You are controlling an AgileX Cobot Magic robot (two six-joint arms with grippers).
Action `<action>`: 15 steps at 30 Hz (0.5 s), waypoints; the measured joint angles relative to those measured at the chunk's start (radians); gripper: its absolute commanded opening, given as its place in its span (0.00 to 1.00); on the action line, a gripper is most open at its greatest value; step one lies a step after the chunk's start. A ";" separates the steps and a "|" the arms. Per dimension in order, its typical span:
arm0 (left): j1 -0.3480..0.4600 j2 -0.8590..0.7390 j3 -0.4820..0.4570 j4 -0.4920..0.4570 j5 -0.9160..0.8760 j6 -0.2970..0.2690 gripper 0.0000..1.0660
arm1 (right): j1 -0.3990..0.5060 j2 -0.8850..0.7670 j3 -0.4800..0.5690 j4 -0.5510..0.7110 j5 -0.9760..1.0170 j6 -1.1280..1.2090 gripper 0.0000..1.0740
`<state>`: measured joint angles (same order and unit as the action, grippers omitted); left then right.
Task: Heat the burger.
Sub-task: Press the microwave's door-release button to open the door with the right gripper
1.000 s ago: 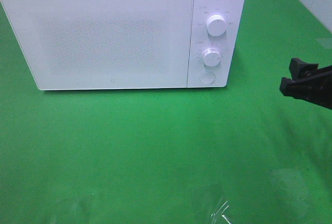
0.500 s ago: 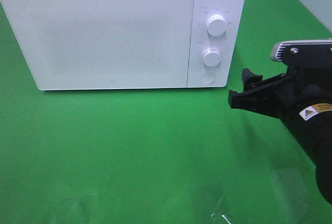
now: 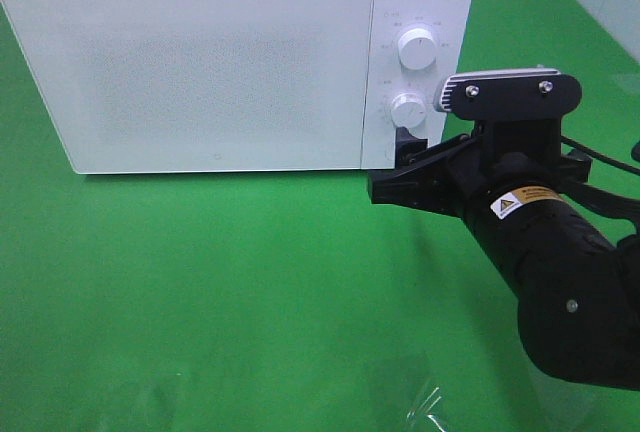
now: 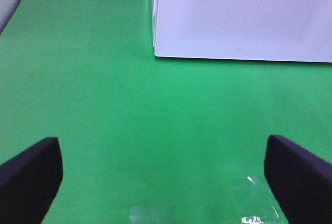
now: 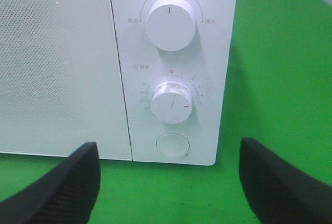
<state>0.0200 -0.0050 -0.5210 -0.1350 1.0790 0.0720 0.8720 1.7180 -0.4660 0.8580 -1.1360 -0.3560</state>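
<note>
The burger showed in none of the views, and whether it sat behind the closed, dot-patterned door (image 3: 150,82) of the white box-shaped microwave oven (image 3: 235,62) could not be told. The right gripper (image 3: 392,167), black, with its two fingers spread wide and holding nothing, hung just in front of the oven's control panel (image 5: 223,79), low at its right end. In the right wrist view the small round white button (image 5: 173,145) at the foot of that panel lay straight ahead of the claw, centred between the two fingers. The lower white timer dial (image 5: 171,102) sat just above the button and the upper white power dial (image 5: 169,23) higher up. The coming move seemed to turn on that head-on line. A press of the button, probably to release the door, would call for a straight push forward, perhaps with one fingertip shifted across, since the open gap straddled the button. The right arm was plainly the nearer one. The left gripper (image 4: 163,164), likewise spread and empty, hovered over the green cloth (image 4: 104,105) well apart from the panel, facing the oven's left front corner.
</note>
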 measured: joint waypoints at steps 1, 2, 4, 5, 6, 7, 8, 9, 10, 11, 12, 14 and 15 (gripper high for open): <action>0.000 0.000 0.000 0.000 0.000 0.000 0.92 | 0.000 0.000 -0.003 0.000 0.005 0.000 0.70; 0.000 0.000 0.000 0.000 0.000 0.000 0.92 | 0.000 0.000 -0.003 0.000 0.005 0.000 0.70; 0.000 0.000 0.000 0.000 0.000 0.000 0.92 | 0.000 0.000 -0.010 0.001 0.010 0.000 0.70; 0.000 0.000 0.000 0.000 0.000 0.000 0.92 | 0.000 0.000 -0.013 0.001 0.013 0.009 0.70; 0.000 0.000 0.000 0.000 0.000 0.000 0.92 | 0.000 0.000 -0.013 0.002 0.018 0.037 0.70; 0.000 0.000 0.000 0.000 0.000 0.000 0.92 | 0.000 0.000 -0.013 0.002 0.018 0.037 0.70; 0.000 0.000 0.000 0.000 0.000 0.000 0.92 | 0.000 0.000 -0.013 0.002 0.019 0.068 0.70; 0.000 0.000 0.000 0.000 0.000 0.000 0.92 | 0.000 0.000 -0.013 0.002 0.019 0.068 0.70; 0.000 0.000 0.000 0.000 0.000 0.000 0.92 | 0.000 0.000 -0.013 0.002 0.019 0.162 0.67; 0.000 0.000 0.000 0.000 0.000 0.000 0.92 | 0.000 0.000 -0.013 0.002 0.019 0.162 0.67; 0.000 0.000 0.000 0.000 0.000 0.000 0.92 | 0.000 0.000 -0.013 0.002 0.019 0.210 0.66; 0.000 0.000 0.000 0.000 0.000 0.000 0.92 | 0.000 0.000 -0.013 0.002 0.019 0.325 0.63; 0.000 0.000 0.000 0.000 0.000 0.000 0.92 | 0.000 0.000 -0.013 0.002 0.019 0.325 0.63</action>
<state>0.0200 -0.0050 -0.5210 -0.1350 1.0790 0.0720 0.8720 1.7180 -0.4790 0.8600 -1.1170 -0.0310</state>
